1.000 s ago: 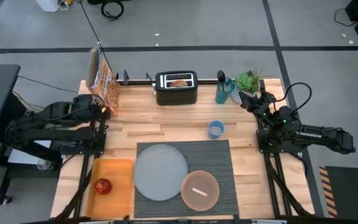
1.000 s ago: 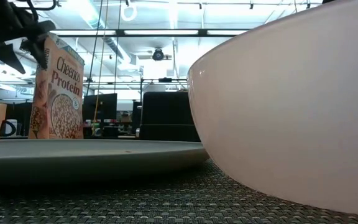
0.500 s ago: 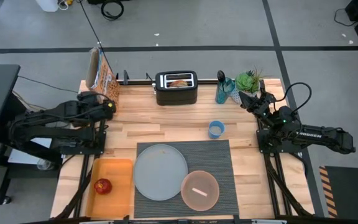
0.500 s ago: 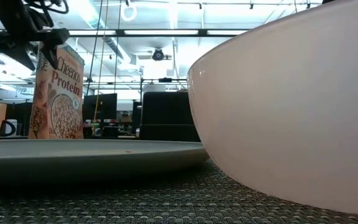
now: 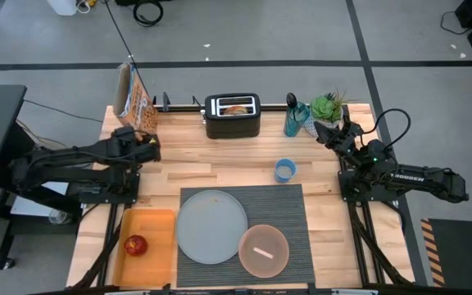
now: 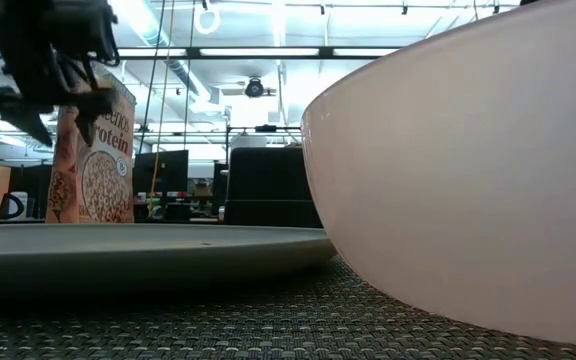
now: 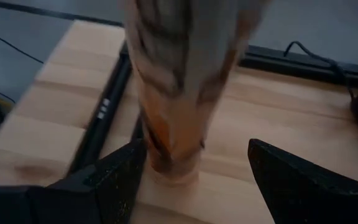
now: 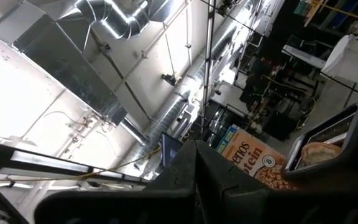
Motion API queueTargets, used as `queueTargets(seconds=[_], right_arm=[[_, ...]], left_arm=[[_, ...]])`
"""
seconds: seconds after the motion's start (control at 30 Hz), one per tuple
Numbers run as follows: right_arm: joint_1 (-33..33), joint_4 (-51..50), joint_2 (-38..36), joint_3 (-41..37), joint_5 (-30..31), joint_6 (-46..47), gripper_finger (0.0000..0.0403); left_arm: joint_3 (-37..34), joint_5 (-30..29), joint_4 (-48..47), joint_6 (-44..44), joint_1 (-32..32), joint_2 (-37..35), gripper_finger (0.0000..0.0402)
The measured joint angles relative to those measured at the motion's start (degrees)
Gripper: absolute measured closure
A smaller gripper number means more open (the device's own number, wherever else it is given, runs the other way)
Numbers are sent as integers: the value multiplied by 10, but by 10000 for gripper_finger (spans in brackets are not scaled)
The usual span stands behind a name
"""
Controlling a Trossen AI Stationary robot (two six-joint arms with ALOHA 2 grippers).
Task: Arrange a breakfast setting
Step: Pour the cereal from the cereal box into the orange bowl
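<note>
Light wooden butcher-block table fills the centre of the high view, grey concrete floor with dark seam lines around it. Dark striped rectangular placemat lies at lower centre; large round grey plate sits on its left part, overhanging the mat edge, with the smaller pinkish-tan bowl just beside it at lower right, a pale strip inside, cannot tell what it is. Orange rectangular tray at lower left holds the red apple. Along the upper edge: upright orange cereal box at upper left, black toaster at centre with something browned in its slot, teal bottle and green potted plant at upper right; small blue cup stands above the placemat. Left gripper sits just below the cereal box, fingers spread apart with the box base between them in the wrist view, not clamped. Right gripper waits at the upper right beside the plant, fingers pressed together. Low view: bowl wall looms at right, plate rim at left, cereal box behind, office room with ceiling strip lights, ducting and dark monitors beyond.
</note>
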Motion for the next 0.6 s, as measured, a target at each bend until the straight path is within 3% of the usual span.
queueTargets(seconds=[0.33, 0.6], right_arm=[[0, 0, 0, 0, -2, 2, 393], [0, 0, 0, 0, -2, 0, 393]], left_arm=[[-55, -69, 45, 13, 0, -1, 106], [-115, -75, 189, 117, 0, 0, 138]])
